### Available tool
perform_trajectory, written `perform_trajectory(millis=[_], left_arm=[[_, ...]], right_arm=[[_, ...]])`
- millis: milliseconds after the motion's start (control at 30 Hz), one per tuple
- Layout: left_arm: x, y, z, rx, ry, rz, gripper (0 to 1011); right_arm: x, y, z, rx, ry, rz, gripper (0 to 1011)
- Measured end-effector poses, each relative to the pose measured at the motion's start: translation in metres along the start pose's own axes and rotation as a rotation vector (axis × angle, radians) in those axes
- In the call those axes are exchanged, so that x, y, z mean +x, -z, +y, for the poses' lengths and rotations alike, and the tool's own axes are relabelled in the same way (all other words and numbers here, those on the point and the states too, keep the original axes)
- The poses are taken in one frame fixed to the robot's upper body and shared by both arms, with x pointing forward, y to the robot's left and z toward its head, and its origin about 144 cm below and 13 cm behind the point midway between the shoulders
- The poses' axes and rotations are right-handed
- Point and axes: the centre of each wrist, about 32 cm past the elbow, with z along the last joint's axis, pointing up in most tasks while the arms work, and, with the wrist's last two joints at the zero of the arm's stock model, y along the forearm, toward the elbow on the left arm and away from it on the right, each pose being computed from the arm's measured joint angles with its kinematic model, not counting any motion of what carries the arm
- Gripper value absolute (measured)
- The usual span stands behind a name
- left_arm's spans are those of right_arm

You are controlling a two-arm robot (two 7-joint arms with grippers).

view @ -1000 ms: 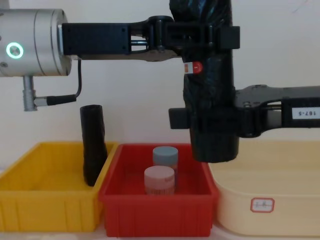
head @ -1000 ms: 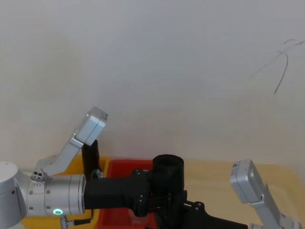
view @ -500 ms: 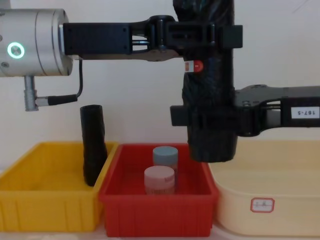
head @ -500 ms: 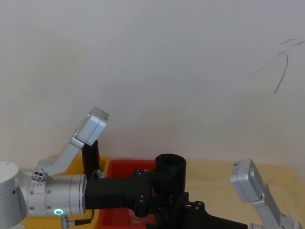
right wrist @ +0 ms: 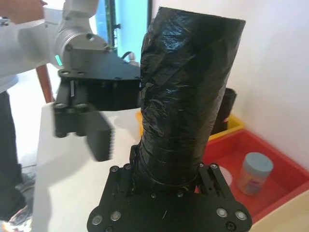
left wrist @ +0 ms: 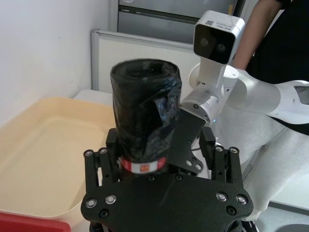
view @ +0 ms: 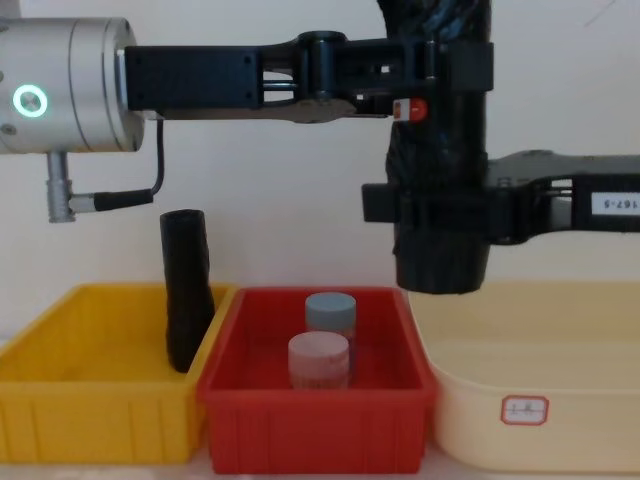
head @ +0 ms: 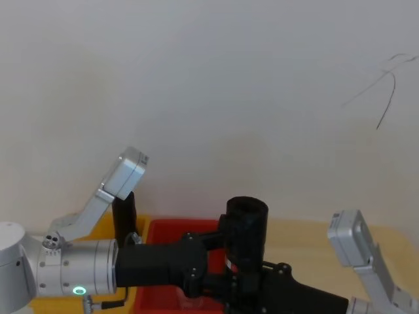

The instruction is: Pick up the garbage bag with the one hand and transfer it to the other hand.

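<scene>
The garbage bag point(view: 440, 200), a black crinkly roll with a red-and-white sticker point(view: 408, 108), stands upright in the air above the bins. My right gripper point(view: 440, 215), on the arm with the white number label, is shut on its lower half. My left gripper point(view: 440, 75), on the arm with the green-ringed silver joint, is level with the upper part and open. In the left wrist view the garbage bag point(left wrist: 145, 111) stands between the spread fingers point(left wrist: 207, 142) with a gap on one side. The right wrist view shows the left gripper point(right wrist: 82, 133) beside the garbage bag point(right wrist: 188, 87), apart from it.
Below stand a yellow bin point(view: 100, 400) holding a plain black roll point(view: 187, 290), a red bin point(view: 310, 420) with two lidded jars point(view: 320, 355), and a cream tub point(view: 540, 400). A white wall is close behind.
The right gripper has carried the garbage bag to the right and slightly up. The left gripper's fingers have spread and let go of it; the left arm stayed put.
</scene>
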Motion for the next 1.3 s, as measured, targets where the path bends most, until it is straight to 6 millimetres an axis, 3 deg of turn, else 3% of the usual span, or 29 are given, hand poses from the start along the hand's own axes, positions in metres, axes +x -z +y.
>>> perform_trajectory(millis=[67,533,1300], left_arm=[[0.0,0.0,0.001,-0.002,0.0,-0.001,1001],[-0.005,0.001,0.014,-0.019,-0.067,-0.015,1002],[-0.015,0.005,0.032,-0.083,-0.367,-0.014,1002]], right_arm=[[0.001,-0.001,-0.001,0.004,0.018,-0.003,536],[0.014,-0.006,-0.009,-0.008,0.12,-0.041,535],[0.029,-0.004,-0.016,-0.038,0.197,-0.039,535]])
